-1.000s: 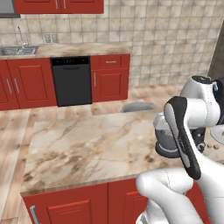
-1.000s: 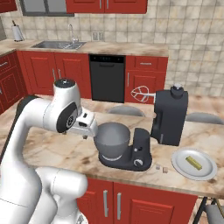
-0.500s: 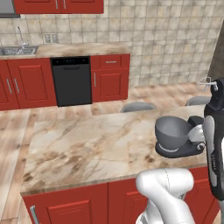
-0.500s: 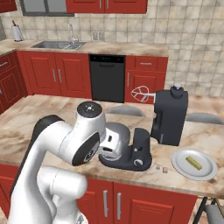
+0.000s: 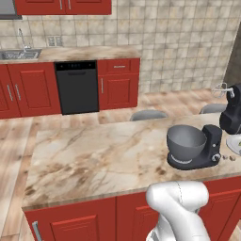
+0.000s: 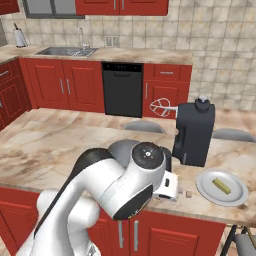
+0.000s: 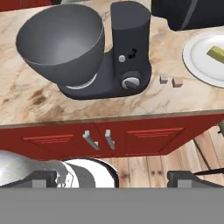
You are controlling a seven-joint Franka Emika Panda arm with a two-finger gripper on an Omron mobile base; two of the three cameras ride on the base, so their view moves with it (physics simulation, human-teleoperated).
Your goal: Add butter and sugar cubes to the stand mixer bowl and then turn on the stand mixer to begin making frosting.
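Grey stand mixer bowl (image 7: 61, 41) empty; butter (image 7: 217, 53) on white plate (image 7: 197, 61).

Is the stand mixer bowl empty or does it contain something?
Empty: the stand mixer bowl shows only bare grey interior in the hand view.

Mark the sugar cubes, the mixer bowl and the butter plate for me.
sugar cubes (image 7: 177, 82), hand view, top face of the right cube on the counter.
stand mixer bowl (image 7: 65, 41), hand view, inner wall.
white plate (image 7: 199, 59), hand view, bare rim left of the yellow stick.
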